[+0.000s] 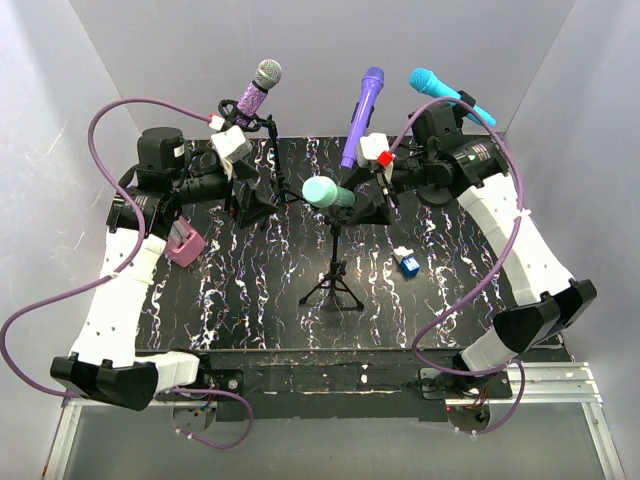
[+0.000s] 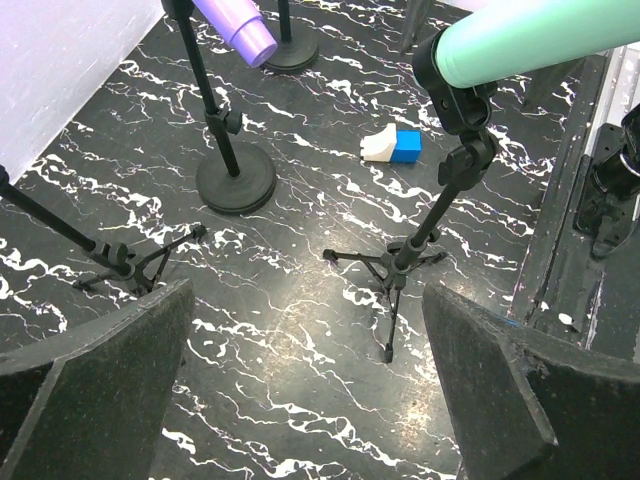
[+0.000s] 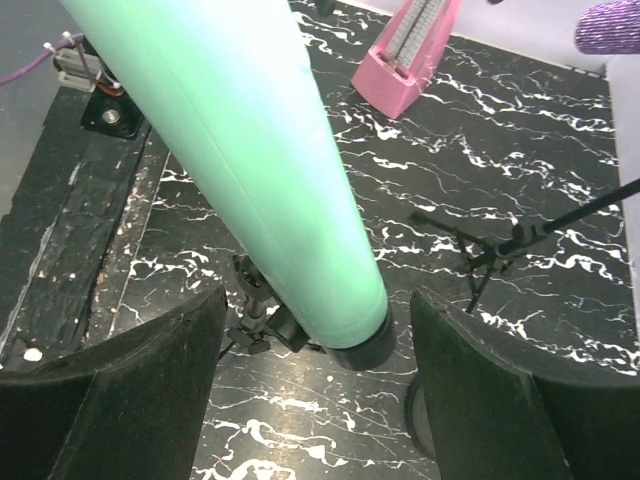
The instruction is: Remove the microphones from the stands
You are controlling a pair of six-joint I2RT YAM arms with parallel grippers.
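On a black, white-veined desk (image 1: 250, 300) boxed in by white walls, a mint-green microphone (image 1: 328, 193) sits tilted in the clip of a tripod stand (image 1: 334, 280). The left fingers (image 2: 100, 390), spread wide, hover left of the stand, holding nothing. The right fingers (image 3: 500, 400), also spread, flank the microphone from the stand's right, apparently without touching it. A pink metronome (image 1: 185, 243) sits farther left of the stand.

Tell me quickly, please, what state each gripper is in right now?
Left gripper: open, holding nothing.
Right gripper: open, jaws either side of the green microphone, not gripping.
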